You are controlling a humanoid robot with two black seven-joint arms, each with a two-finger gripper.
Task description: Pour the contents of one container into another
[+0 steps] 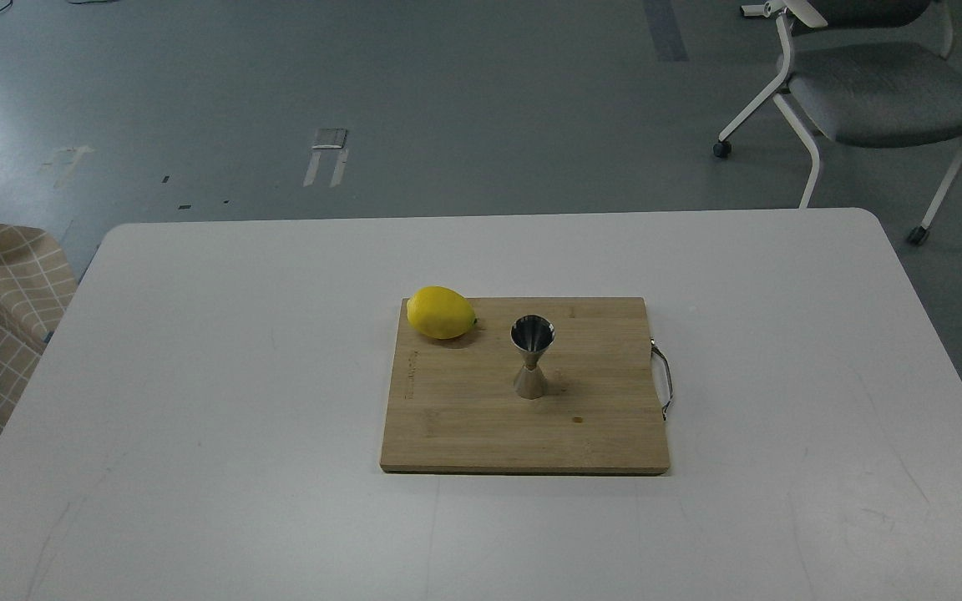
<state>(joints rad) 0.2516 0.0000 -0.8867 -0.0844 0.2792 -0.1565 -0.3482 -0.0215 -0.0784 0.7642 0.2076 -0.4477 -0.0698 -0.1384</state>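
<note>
**benchbot_fan:** ok so where's everything at? Steel jigger point(532, 356) is standing upright near the middle of the wooden cutting board point(481, 426), wide mouth up, long axis straight vertical. Lemon point(441, 312) sits on the board's far-left corner, apart from the jigger. Board is roughly centered on the white worktop point(197, 376), with its metal handle point(663, 380) on the right edge.

**pourover_pete:** and the glass tumbler it's supposed to pour from? I don't see it anywhere.

**benchbot_fan:** nope, not in the head view at all. Neither arm shows either, so I can't say whether the left or right pincer is released or clenched, or holding something. They're just out of frame.

**pourover_pete:** so no way to call which arm is nearer?

**benchbot_fan:** not really. The jigger sits a touch right of the view's center, so I'd guess the right arm has a slightly easier reach, but it's close to even. Looks to me like the pour hasn't started. Whoever pours has to come in over that open top cone, and it's a narrow-waisted thing that'd tip easily.
</note>
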